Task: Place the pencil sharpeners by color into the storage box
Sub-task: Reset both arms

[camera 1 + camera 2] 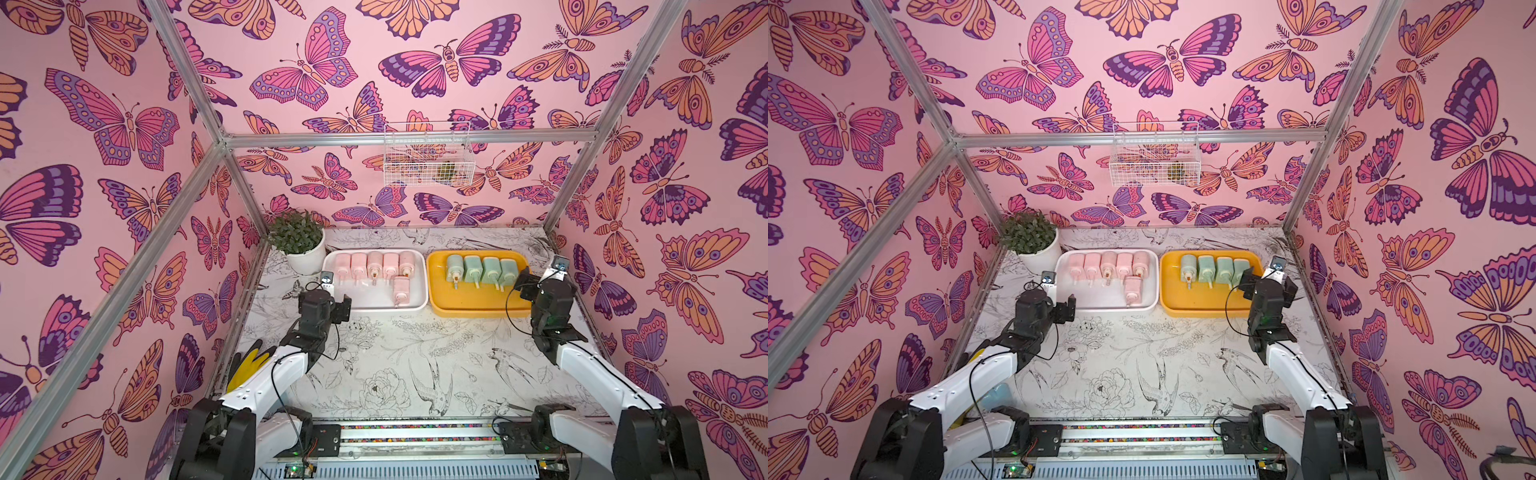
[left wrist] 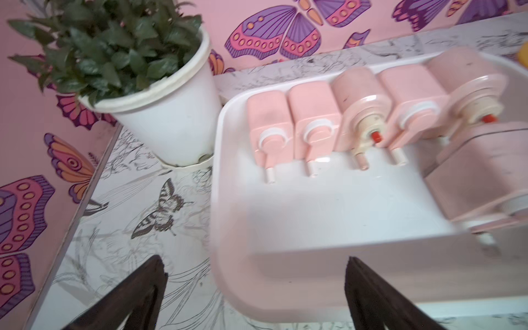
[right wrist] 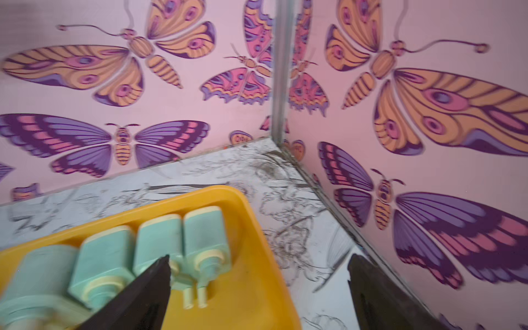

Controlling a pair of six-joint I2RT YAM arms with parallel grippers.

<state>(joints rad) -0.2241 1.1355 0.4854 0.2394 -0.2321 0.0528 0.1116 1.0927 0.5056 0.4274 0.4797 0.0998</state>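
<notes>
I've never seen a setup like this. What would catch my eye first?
Loud butterfly wallpaper covers the walls. At the back of the table, six pale pink sharpeners lie in a white tray, with four mint green sharpeners in a yellow tray beside it. A potted plant stands in the far left corner, and the left arm and right arm reach toward the trays, jaws open.
</notes>
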